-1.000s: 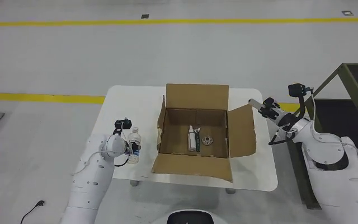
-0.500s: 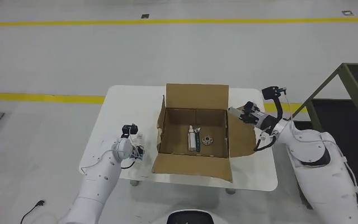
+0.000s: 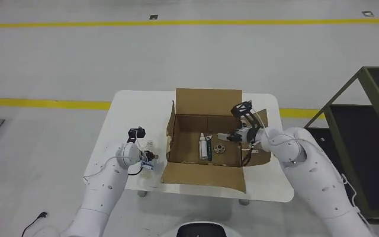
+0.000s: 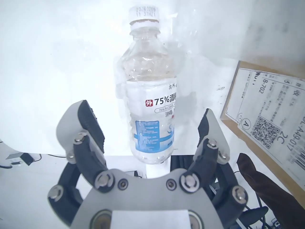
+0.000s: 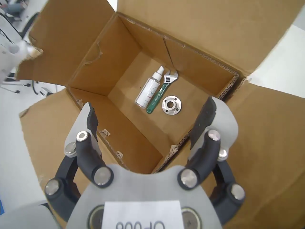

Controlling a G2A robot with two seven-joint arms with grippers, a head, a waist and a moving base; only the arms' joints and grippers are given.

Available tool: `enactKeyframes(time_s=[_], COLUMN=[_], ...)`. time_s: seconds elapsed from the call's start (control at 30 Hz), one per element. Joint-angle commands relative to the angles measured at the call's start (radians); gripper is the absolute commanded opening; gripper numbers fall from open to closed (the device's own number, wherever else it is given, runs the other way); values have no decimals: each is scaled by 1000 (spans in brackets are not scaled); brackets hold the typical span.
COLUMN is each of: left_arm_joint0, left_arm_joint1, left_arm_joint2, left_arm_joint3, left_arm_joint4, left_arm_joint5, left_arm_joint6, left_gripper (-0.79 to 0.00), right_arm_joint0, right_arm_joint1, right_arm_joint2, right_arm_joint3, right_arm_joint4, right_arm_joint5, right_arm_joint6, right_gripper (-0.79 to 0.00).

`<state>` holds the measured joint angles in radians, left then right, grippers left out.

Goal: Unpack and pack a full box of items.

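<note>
**Top view.** A white surface (image 3: 133,109) carries an open cardboard box (image 3: 208,101) with its four flaps spread. The left gripper (image 3: 149,162) was clamped on the clear bottle (image 3: 147,146) a second ago and has now let it go. The bottle rests on the surface just left of the box. The right gripper (image 3: 228,137) was well out to the right of the box a second ago. It has swung in and now hangs over the right part of the box's opening. One item looks unpacked, and the next pick seems about to start.

**Left wrist view.** The left gripper's jaws are spread wide. The clear bottle sits beyond and between them, touching neither pad. Whether it stands or lies I cannot tell. The surface's edge runs near the bottle's base, so there is little room there. A labelled flap of the box lies close on the other side.

**Right wrist view.** The right gripper is apart and empty, looking down into the box. On the box floor a spray bottle (image 5: 149,91) and a wrench (image 5: 160,91) lie side by side. A metal ring (image 5: 171,105) lies just beside the wrench handle. Only the ring lies well clear of the walls, so the gripper has room to come down there. The deep walls and the flap under the gripper are the edges to clear.
</note>
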<state>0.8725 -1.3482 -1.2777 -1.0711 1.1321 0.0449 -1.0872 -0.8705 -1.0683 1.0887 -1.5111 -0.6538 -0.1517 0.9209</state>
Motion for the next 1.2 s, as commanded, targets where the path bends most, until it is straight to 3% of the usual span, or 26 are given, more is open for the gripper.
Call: enactKeyframes(time_s=[0.0, 0.13, 0.63, 0.73, 0.9, 1.0, 1.1, 1.17], left_arm_joint0=[13, 27, -6, -6, -6, -6, -6, -6], left_arm_joint1=[4, 8, 14, 14, 14, 14, 14, 14], left_arm_joint2=[-13, -31, -57, -57, -57, -57, -57, -57], left_arm_joint3=[-45, -119, -271, -271, -271, -271, -271, -271], left_arm_joint4=[-9, -26, -66, -66, -66, -66, -66, -66], left_arm_joint5=[8, 14, 59, 59, 59, 59, 59, 59], left_arm_joint6=[-2, 1, 20, 20, 20, 20, 20, 20], left_gripper=[0, 0, 0, 0, 0, 0, 0, 0], right_arm_joint0=[36, 88, 78, 98, 211, 276, 322, 331], right_arm_joint1=[-13, -38, -43, -56, -139, -205, -272, -284], right_arm_joint2=[-69, -144, -139, -193, -390, -497, -570, -583], right_arm_joint3=[36, 94, 89, 70, 133, 214, 313, 336], right_arm_joint4=[-59, -114, -104, -193, -282, -295, -272, -272], right_arm_joint5=[20, 68, 85, 187, 462, 589, 669, 677], right_arm_joint6=[16, -35, -94, -41, 56, 48, 29, 21], right_gripper=[-785, -785, -785, -785, -785, -785, -785, -785])
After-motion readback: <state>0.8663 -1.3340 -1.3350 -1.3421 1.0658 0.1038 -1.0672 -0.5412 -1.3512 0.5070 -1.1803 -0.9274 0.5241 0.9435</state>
